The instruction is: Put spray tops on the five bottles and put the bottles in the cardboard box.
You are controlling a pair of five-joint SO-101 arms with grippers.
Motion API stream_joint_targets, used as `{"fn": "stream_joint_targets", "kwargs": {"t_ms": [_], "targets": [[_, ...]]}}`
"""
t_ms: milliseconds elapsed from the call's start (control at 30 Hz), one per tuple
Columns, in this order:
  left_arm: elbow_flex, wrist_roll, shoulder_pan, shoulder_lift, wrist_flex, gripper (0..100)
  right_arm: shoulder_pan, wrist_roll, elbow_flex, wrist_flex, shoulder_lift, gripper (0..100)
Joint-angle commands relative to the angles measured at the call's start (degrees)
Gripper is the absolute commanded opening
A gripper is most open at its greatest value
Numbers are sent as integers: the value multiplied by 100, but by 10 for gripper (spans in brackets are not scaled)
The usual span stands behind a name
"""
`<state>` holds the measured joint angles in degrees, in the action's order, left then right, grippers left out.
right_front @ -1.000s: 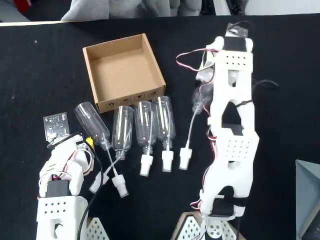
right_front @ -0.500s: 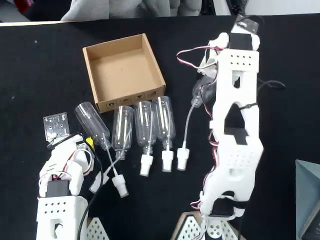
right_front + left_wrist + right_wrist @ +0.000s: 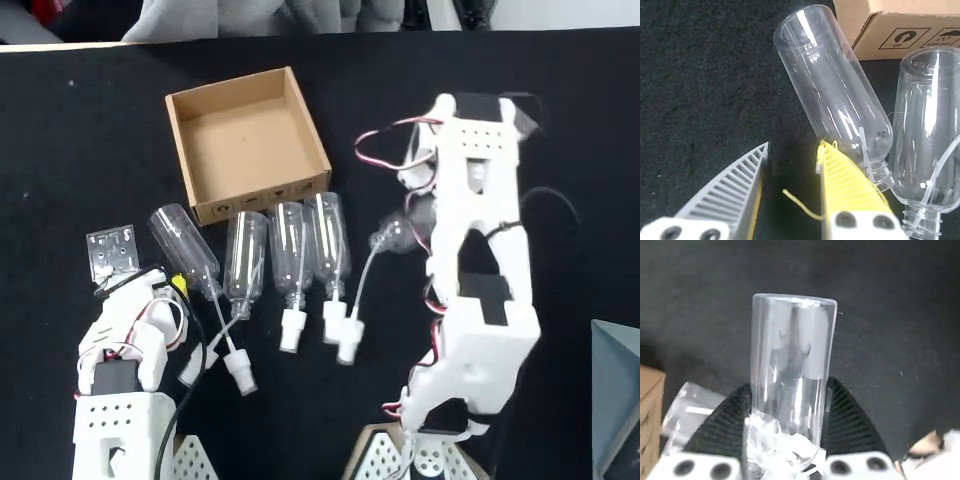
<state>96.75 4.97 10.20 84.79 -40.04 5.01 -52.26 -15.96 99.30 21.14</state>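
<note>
Bottle in grasp: the right gripper (image 3: 790, 386) is clenched on a clear bottle (image 3: 792, 340), with its black pads (image 3: 722, 425) pressed against either side of the transparent wall. Seen from above, the bottle sits close against the white right arm (image 3: 478, 270). A thin tube (image 3: 366, 275) trails from it to a white spray top (image 3: 350, 342) lying on the black table (image 3: 80, 130).

Four more bottles lie side by side just below the cardboard box (image 3: 262, 197), necks pointing away from it. They are a leftmost bottle (image 3: 185, 250), tilted, then a second bottle (image 3: 245, 262), a third bottle (image 3: 290, 255) and a fourth bottle (image 3: 328, 245). Their white tops (image 3: 292, 328) rest on the cloth off the necks, joined to the bottles by tubes.

At the near left, the left gripper (image 3: 792, 146) rests with its jaws released, gripping nothing. Its yellow finger (image 3: 845, 185) lies just beside the neck of the leftmost bottle. A small metal plate (image 3: 112, 250) is mounted on that arm.
</note>
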Motion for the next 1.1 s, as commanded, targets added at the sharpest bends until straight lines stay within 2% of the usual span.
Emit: {"fn": "stream_joint_targets", "kwargs": {"t_ms": [0,533,900,1067], "targets": [[119,-18,13,9,-18,145,325,-431,242,185,-567,10],[119,-18,13,9,-18,145,932,-448,1499,105,-514,22],[119,-18,13,9,-18,145,651,-440,1569,-79,-514,242],[119,-18,13,9,-18,145,475,-440,1552,-70,-567,285]]}}
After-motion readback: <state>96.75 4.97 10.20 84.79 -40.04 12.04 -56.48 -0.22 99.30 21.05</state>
